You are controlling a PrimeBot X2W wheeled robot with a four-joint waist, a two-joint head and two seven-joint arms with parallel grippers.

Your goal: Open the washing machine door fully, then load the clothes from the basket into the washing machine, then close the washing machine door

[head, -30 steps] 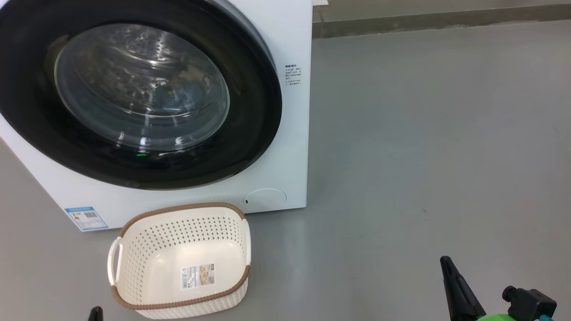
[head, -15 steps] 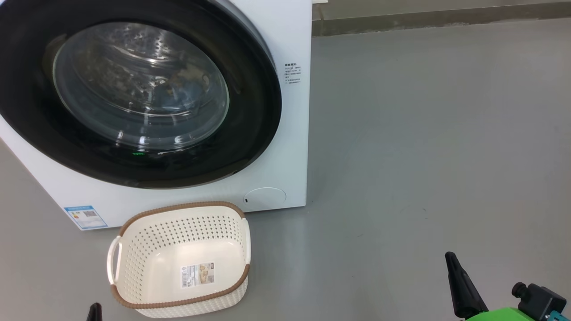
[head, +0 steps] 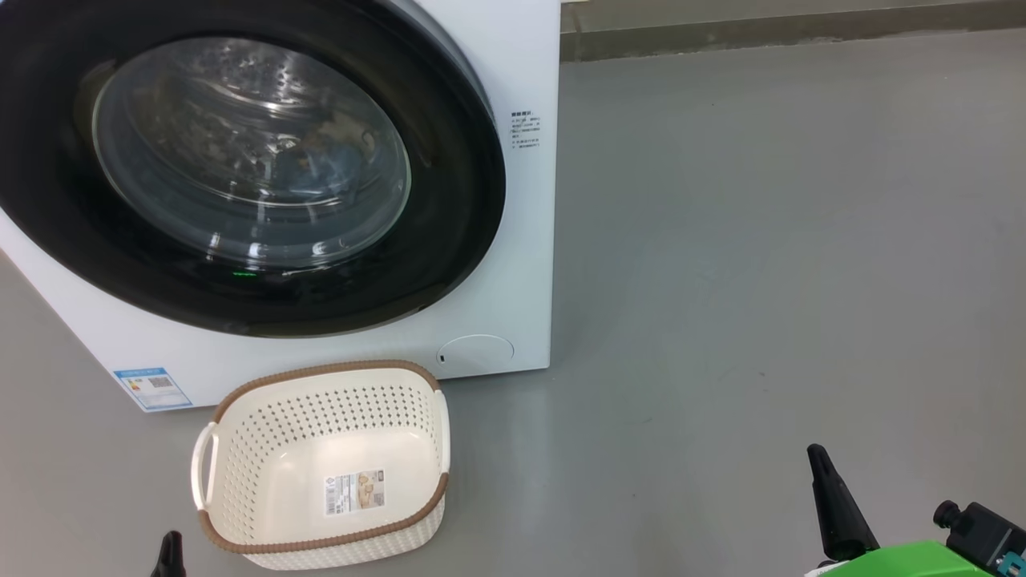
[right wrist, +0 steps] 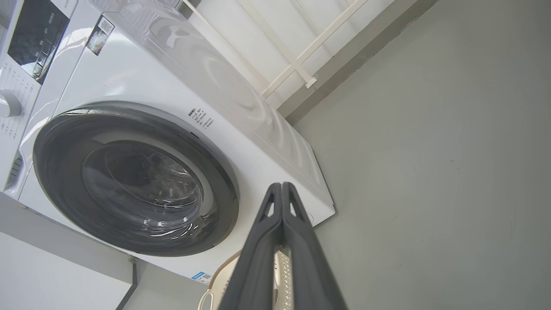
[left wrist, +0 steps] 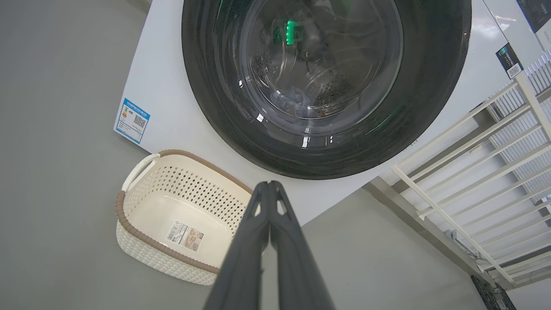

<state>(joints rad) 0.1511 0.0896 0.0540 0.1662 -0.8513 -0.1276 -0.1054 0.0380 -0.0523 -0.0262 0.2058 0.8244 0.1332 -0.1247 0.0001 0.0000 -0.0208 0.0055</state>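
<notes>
Your right gripper (head: 815,457) has drifted rightward, pinched closed and empty like the left gripper (left wrist: 269,185) (door (head: 457,184) shut, basket (head: 321,370) bare, clothes (head: 321,164) inside): the job looks finished.

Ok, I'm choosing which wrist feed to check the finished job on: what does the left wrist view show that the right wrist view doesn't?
Left wrist view: the basket's whole inside, bare down to the label sticker on its bottom, and what looks like bluish clothes behind the door glass. Right wrist view: the washing machine's control panel, dial and glossy side wall. Shared: the washing machine door shut, grey floor, and each arm's own jaws pressed together: left gripper, right gripper.
</notes>
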